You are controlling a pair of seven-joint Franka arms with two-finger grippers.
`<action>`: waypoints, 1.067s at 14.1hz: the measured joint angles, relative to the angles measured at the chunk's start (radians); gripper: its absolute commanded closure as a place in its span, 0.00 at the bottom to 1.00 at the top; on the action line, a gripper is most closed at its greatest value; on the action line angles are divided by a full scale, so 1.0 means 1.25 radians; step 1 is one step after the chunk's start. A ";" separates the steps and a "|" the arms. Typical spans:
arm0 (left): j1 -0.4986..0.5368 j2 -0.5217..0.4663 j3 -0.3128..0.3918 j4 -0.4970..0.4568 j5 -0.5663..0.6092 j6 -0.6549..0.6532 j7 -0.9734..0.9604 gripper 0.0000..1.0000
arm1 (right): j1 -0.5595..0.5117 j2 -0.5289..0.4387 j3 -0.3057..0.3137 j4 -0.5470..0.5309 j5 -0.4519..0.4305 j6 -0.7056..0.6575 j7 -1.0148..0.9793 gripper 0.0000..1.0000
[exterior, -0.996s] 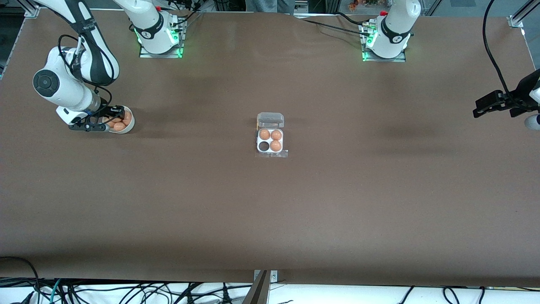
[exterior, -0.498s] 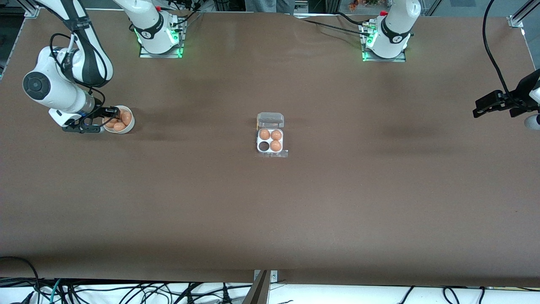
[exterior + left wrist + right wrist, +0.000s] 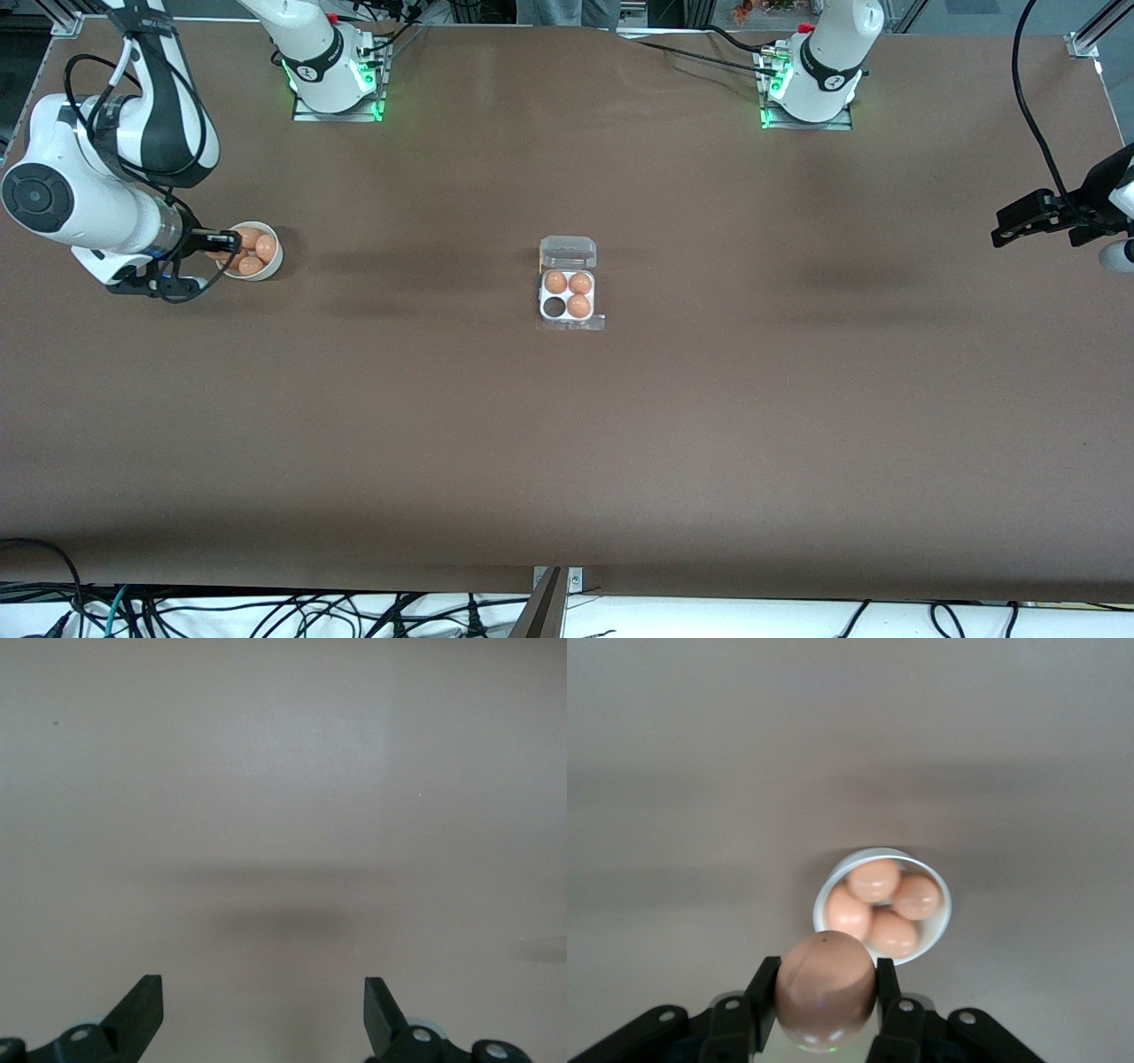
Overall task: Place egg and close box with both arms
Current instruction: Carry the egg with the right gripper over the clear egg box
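Brown table (image 3: 567,443) carries everything. Left gripper (image 3: 263,1010) waits over its own end, fingers spread. Mid-table the box (image 3: 568,297) stands open, one cell bare for an egg. Right gripper (image 3: 827,1001) pinches an egg (image 3: 826,989) above the bowl (image 3: 935,935), shown only by its wrist view.

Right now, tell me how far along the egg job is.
Done: three of the box's four cells hold eggs, and the right gripper is shut on an egg above the bowl, which holds four more. In hand: carrying that egg to the empty cell. Left: setting it in and closing the open lid. The left gripper waits open over bare table.
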 measured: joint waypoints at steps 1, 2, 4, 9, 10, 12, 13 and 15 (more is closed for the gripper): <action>0.000 0.000 0.000 0.003 0.000 0.001 0.000 0.00 | 0.014 0.015 0.026 0.038 0.006 -0.019 0.039 0.74; -0.001 0.000 0.000 0.005 0.000 0.001 0.000 0.00 | 0.032 0.035 0.048 0.075 0.019 -0.033 0.077 0.74; -0.001 0.000 -0.002 0.008 0.000 0.001 0.000 0.00 | 0.079 0.084 0.073 0.148 0.067 -0.042 0.151 0.73; -0.002 0.004 -0.003 0.009 0.000 0.001 0.000 0.00 | 0.218 0.256 0.082 0.357 0.131 -0.041 0.341 0.73; -0.002 0.005 -0.003 0.009 0.000 0.001 0.000 0.00 | 0.246 0.291 0.083 0.396 0.132 -0.041 0.385 0.73; -0.001 0.007 -0.002 0.009 0.000 0.001 0.000 0.00 | 0.308 0.357 0.084 0.464 0.135 -0.039 0.476 0.73; -0.001 0.008 -0.002 0.009 0.000 0.001 0.000 0.00 | 0.339 0.387 0.084 0.494 0.143 -0.034 0.522 0.73; -0.001 0.008 -0.002 0.009 0.000 0.001 0.000 0.00 | 0.393 0.435 0.084 0.536 0.169 0.001 0.601 0.73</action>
